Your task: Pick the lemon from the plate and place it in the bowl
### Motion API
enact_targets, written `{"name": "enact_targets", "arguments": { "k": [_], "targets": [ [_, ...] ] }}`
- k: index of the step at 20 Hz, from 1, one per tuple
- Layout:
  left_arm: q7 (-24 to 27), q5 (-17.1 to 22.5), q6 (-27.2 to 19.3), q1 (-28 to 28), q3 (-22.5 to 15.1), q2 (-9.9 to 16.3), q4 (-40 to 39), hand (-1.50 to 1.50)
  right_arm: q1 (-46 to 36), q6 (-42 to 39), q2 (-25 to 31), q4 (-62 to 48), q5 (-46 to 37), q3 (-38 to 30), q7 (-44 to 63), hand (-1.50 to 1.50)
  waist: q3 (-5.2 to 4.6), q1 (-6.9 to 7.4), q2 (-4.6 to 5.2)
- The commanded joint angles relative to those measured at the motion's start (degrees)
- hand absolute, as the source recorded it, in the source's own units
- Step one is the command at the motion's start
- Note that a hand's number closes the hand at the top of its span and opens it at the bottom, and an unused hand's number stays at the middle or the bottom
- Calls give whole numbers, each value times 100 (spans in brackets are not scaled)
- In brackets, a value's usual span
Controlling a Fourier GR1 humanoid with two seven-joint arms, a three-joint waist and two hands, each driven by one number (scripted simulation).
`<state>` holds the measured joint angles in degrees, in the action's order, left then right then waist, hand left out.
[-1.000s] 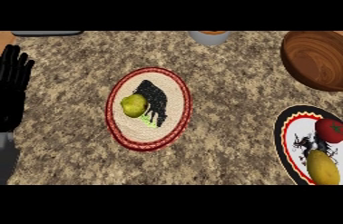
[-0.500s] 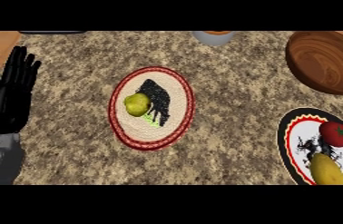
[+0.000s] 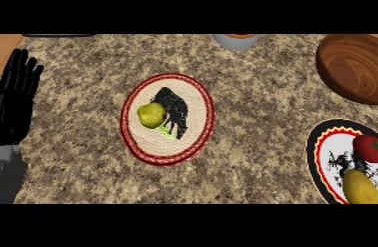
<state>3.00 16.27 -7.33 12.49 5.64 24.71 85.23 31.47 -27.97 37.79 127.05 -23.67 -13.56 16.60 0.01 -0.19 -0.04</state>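
Lemon-moving has not yet begun, judging by how things lie. Going from the biggest thing down: the stone-patterned counter (image 3: 251,156) carries everything, and the left hand (image 3: 18,98) shows at its left edge, fingers straight and spread, pointing up, holding nothing; it is resting there. The right hand does not show at all.

Far across from that hand, at the upper right corner, sits the wooden bowl (image 3: 351,66), cut by the edge; that is where the fruit must end, so the carry looks to be a long one away from the resting hand. Below the bowl, also far to the right, a black-rimmed plate (image 3: 319,158) holds a red fruit (image 3: 367,147) and a yellow one (image 3: 362,188), neither part of the job.

Nearer, to the right of the hand and apart from it, lies the red-rimmed woven plate (image 3: 196,136) with a dark figure on it. The lemon (image 3: 151,114) rests on its left half, the side toward the hand, free on all sides for fingers to close round.

A grey cup (image 3: 236,41) stands at the far edge.
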Motion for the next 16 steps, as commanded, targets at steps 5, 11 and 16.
{"name": "enact_targets", "arguments": {
  "k": [5,11,16],
  "targets": [
    [167,-117,282,353,295,-39,-564,0,-308,-16,-422,-867,-697,-180,-1083,-150,0,-37,3],
    [-288,-266,115,20,181,-237,268,0,-573,216,-700,-1546,-1299,28,-1771,-150,2,10,-5],
    [30,-278,339,-194,367,-360,113,0,-706,-391,-807,-1287,-1419,-62,-1440,-150,-2,9,-1]
  ]
}}
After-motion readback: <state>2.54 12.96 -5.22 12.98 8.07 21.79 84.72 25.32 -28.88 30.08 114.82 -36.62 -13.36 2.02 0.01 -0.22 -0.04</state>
